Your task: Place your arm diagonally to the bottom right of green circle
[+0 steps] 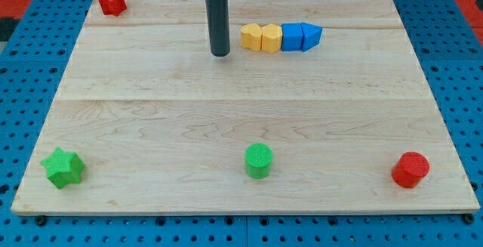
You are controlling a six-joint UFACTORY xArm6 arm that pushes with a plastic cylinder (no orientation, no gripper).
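Note:
The green circle block (258,160) stands near the view's bottom, about midway across the wooden board (151,96). My tip (219,53) rests on the board in the upper middle, far above the green circle and a little to its left. It is just left of a row of blocks: two yellow blocks (271,38), a blue square block (291,38) and a blue pointed block (310,36). The tip touches none of them.
A red block (112,1) sits at the view's top left corner. A green star block (63,167) is at the bottom left. A red circle block (410,169) is at the bottom right. Blue pegboard (30,66) surrounds the board.

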